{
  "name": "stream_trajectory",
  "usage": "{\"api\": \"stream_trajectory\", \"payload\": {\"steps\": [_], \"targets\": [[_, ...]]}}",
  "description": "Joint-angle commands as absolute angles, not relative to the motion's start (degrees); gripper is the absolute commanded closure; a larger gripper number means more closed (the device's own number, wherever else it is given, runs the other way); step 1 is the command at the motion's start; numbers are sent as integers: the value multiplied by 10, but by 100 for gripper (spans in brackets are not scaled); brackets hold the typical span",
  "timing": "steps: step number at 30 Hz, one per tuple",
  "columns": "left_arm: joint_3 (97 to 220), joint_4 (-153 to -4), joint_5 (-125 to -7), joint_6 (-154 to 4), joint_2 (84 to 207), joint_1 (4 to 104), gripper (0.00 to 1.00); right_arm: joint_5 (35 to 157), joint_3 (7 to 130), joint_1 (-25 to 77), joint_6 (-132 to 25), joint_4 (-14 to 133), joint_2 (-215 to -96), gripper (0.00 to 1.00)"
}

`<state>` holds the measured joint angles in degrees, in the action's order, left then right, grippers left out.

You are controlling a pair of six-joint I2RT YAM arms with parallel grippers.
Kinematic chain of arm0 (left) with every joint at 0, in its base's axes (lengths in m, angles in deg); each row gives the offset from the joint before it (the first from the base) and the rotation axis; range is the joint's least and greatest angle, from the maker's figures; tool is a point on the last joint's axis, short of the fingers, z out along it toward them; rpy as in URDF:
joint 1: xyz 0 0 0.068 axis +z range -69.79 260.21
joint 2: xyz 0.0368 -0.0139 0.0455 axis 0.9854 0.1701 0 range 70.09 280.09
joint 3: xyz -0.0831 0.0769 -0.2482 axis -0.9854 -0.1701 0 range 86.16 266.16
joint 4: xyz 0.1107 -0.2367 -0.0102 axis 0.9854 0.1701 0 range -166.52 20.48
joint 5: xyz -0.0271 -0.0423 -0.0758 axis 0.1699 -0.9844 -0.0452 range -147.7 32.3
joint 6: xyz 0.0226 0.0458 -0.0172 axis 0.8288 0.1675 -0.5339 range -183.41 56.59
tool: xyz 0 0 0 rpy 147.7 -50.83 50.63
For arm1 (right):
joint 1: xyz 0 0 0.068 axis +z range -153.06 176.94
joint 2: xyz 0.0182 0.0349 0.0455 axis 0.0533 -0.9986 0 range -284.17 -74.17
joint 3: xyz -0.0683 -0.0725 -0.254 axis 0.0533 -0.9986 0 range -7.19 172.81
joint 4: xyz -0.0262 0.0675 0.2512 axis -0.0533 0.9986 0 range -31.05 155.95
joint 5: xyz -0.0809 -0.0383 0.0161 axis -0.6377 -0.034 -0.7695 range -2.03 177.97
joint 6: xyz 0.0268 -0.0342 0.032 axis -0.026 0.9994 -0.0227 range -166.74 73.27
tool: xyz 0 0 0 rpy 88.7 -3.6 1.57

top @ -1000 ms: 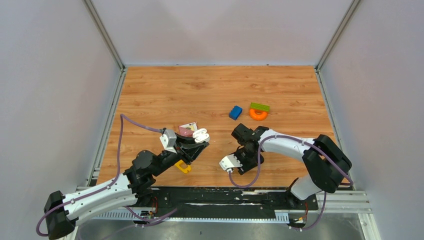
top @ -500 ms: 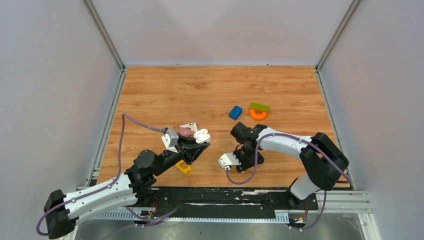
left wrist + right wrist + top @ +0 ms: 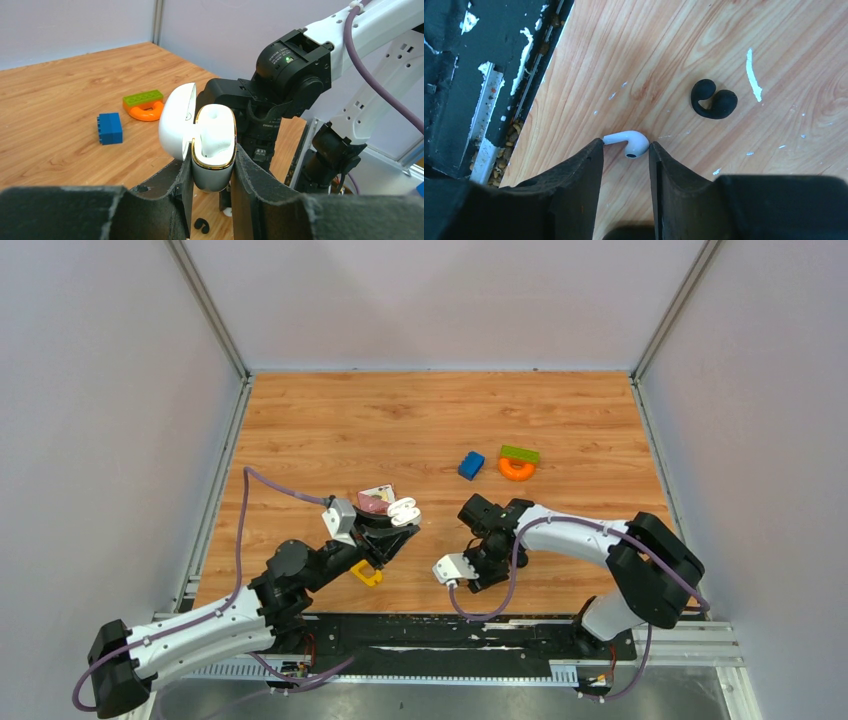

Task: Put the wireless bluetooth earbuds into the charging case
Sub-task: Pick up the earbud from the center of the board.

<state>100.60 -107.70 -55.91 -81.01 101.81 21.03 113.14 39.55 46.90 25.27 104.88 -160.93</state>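
My left gripper [image 3: 212, 161] is shut on the white charging case [image 3: 214, 145] and holds it above the table. The case's lid [image 3: 177, 120] is flipped open and its gold-rimmed top faces up. The case [image 3: 402, 510] also shows at the left arm's tip in the top view. A glossy white earbud [image 3: 633, 142] lies on the wood between the tips of my right gripper [image 3: 625, 146]. One fingertip touches its stem end and the other touches its head. A black earbud [image 3: 714, 100] lies apart, just beyond to the right. In the top view my right gripper [image 3: 488, 552] points down at the table.
A blue block [image 3: 471, 465], a green block [image 3: 519, 453] and an orange ring [image 3: 516, 470] lie farther back on the right. A yellow piece [image 3: 365, 573] and a pink-and-white item [image 3: 377, 500] sit under the left arm. The black base rail [image 3: 484, 75] runs close beside the white earbud.
The right arm has shifted slightly left and toward the near edge. Its jaws have narrowed onto the white earbud. The left arm and the case have not moved.
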Motion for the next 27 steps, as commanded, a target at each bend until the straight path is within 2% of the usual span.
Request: {"api": "stream_trajectory", "payload": {"steps": [1,8,12,16,25,27], "targets": [[1021,-1110,-563,-810,1021,208,100,1147,372,478,214,1033,-1614,63],[1021,-1118,-566,-811,1032,209,100,1137,359,479,174,1000,-1606,69],[1018,-1127,-569,-812,1039,208,100,1162,393,479,120,1057,-1620,60],[1019,-1131,-571,-813,1041,208,100,1169,401,478,111,1072,-1583,56],[1022,-1119,-573,-813,1034,208,100,1105,408,466,159,1065,-1569,56],[1023,-1117,-572,-813,1032,209,100,1101,404,465,164,1049,-1569,59]]}}
